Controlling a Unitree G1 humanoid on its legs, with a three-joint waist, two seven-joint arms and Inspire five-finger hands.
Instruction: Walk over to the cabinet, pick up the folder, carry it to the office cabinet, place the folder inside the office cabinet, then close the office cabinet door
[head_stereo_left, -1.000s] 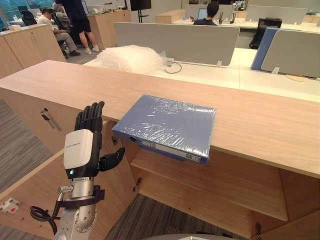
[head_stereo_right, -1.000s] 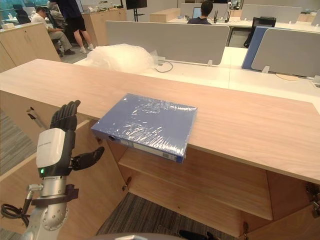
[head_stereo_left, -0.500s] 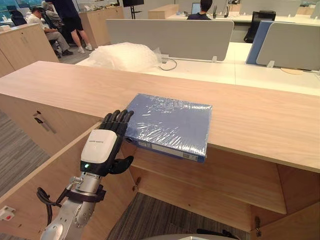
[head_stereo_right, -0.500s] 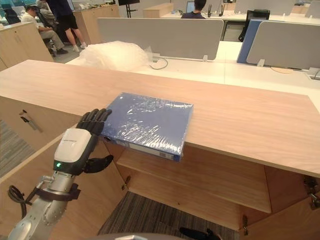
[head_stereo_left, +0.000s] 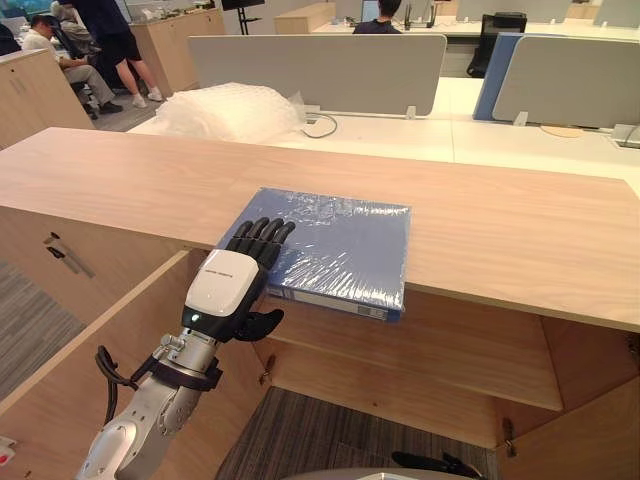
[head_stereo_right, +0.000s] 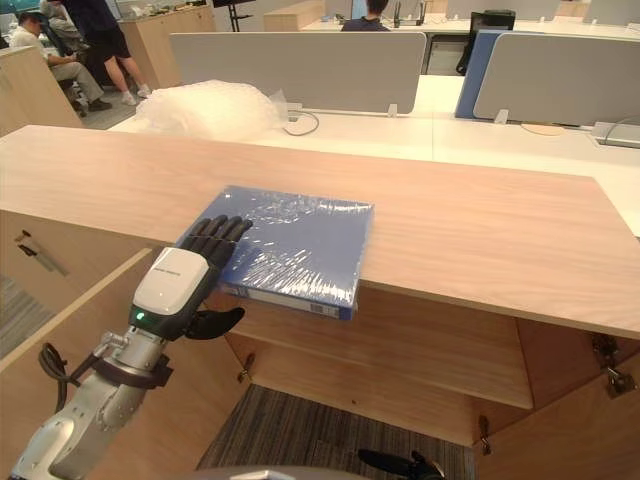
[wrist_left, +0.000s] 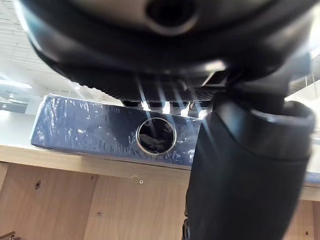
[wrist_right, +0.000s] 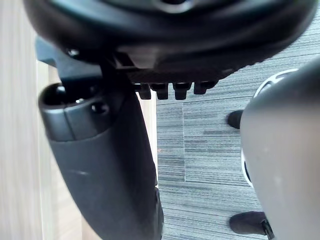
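Open-plan office; a light wood cabinet top (head_stereo_left: 500, 220) runs across the head views. Count: one folder (head_stereo_left: 340, 245), blue, flat and rectangular, wrapped in crinkled clear film. It lies flat on the top, its spine edge overhanging the open compartment below. One metal-rimmed ring hole (wrist_left: 156, 136) sits in the spine. One wood shelf (head_stereo_left: 420, 345) is inside the compartment, and one wood door (head_stereo_left: 90, 370) stands open at the left, just beside the left arm. Left hand (head_stereo_left: 225, 290): fingers (head_stereo_left: 262, 233) straight, laid on the folder's near left corner, thumb (head_stereo_left: 262, 322) jutting out below the overhanging edge. Right hand (wrist_right: 105, 165) hangs over grey ribbed carpet (wrist_right: 210, 165); its fingers are foreshortened but appear relaxed, holding nothing. Behind: one heap of bubble wrap (head_stereo_left: 230, 110) on a white desk (head_stereo_left: 520, 140), two grey partition panels (head_stereo_left: 320, 70), one blue panel (head_stereo_left: 490, 75), and three persons (head_stereo_left: 108, 35) farther back.
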